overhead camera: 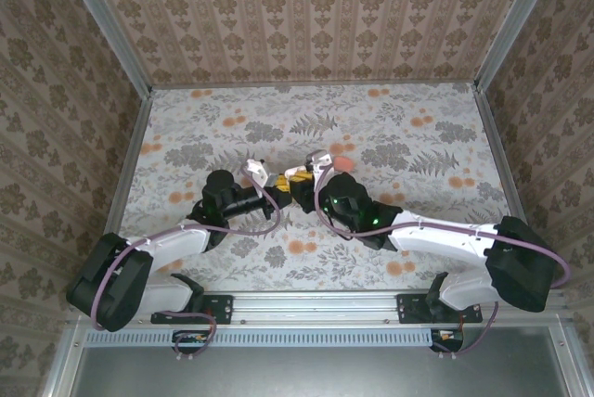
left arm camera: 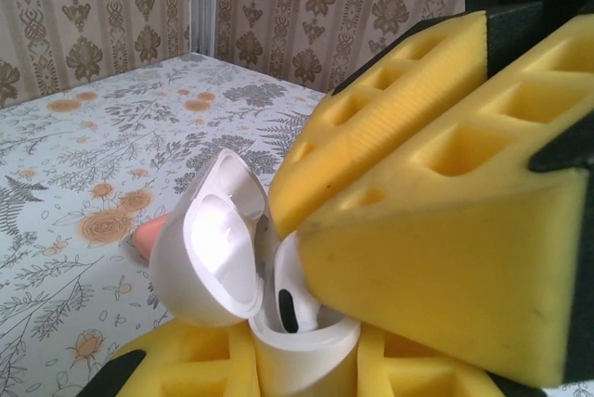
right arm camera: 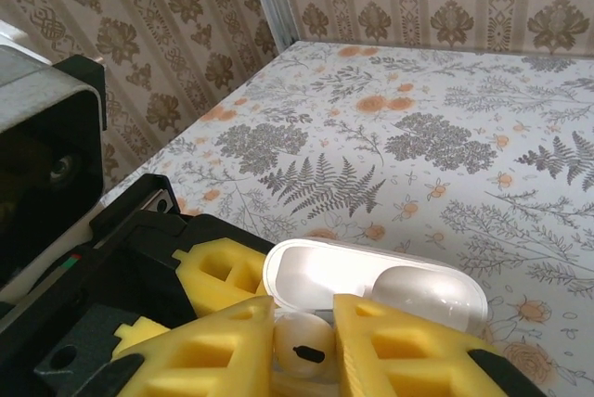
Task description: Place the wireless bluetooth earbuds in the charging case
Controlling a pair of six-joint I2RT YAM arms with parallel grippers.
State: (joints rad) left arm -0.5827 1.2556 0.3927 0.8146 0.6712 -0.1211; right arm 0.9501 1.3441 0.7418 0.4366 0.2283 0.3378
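Note:
The white charging case (left arm camera: 306,355) stands upright with my left gripper (left arm camera: 306,369) shut on its body and its hinged lid (left arm camera: 209,244) swung open to the left. A white earbud (left arm camera: 292,295) sits in the case's mouth, dark slot showing. My right gripper (right arm camera: 303,327) comes in from above, its yellow fingers (right arm camera: 408,346) pressed on both sides of that earbud (right arm camera: 304,343). In the right wrist view the open lid (right arm camera: 371,272) lies just beyond the fingers. From above, both grippers (overhead camera: 269,181) (overhead camera: 302,184) meet mid-table over the case (overhead camera: 295,172).
An orange-pink rounded lump (overhead camera: 343,163) lies on the floral table just behind the grippers, also behind the lid (left arm camera: 148,235). Patterned walls close the table at the back and sides. The left gripper's black body (right arm camera: 102,276) is close to the right fingers.

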